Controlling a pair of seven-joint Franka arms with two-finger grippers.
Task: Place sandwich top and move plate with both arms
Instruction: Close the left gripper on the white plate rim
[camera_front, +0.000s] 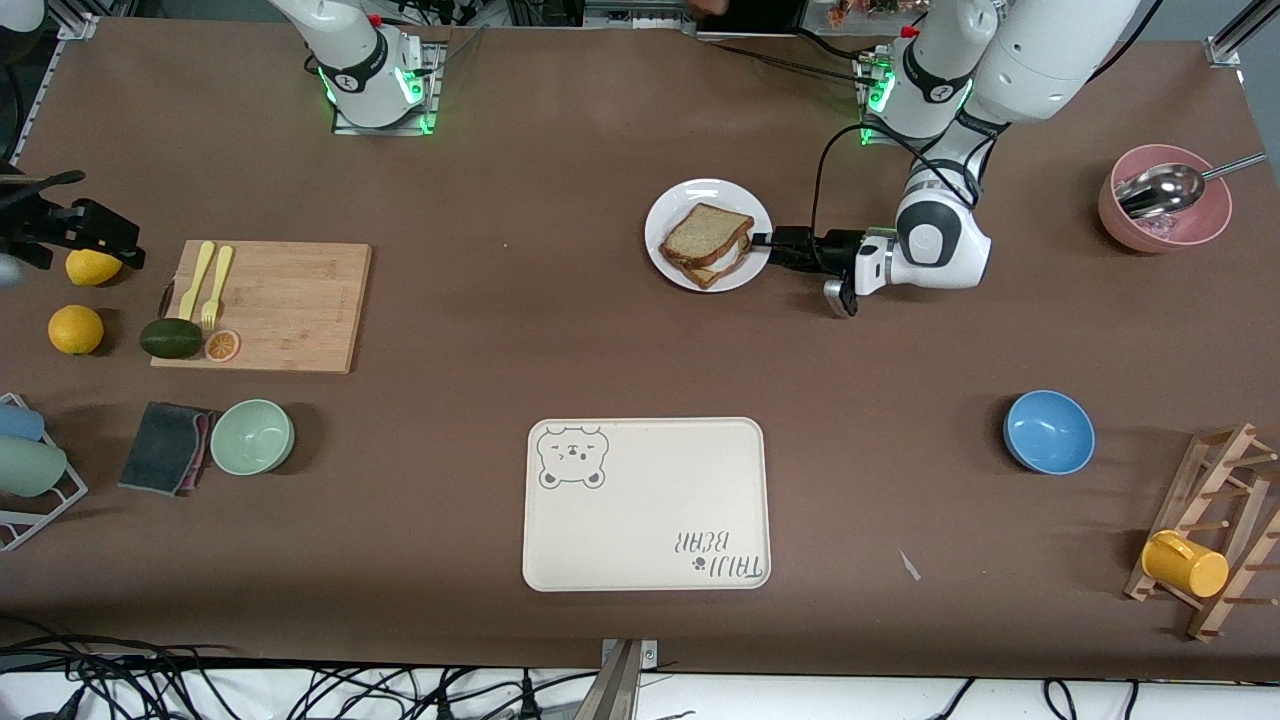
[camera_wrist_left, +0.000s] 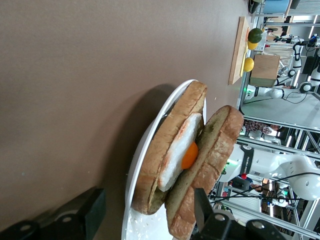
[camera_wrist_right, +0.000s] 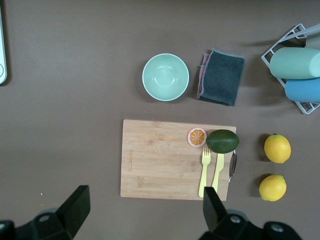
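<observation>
Two hands: the left hand sits spread open at the plate rim beside the sandwich top; the right hand hangs open over the cutting board.

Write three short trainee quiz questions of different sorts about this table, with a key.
1. True or false: the bread slice lies on top of the egg toast on the plate.
2. Which gripper is at the plate's rim? A) left gripper B) right gripper
3. Fill in: the right gripper's open fingers hang over the ____.

Key: 1 true; 2 A; 3 cutting board.
</observation>
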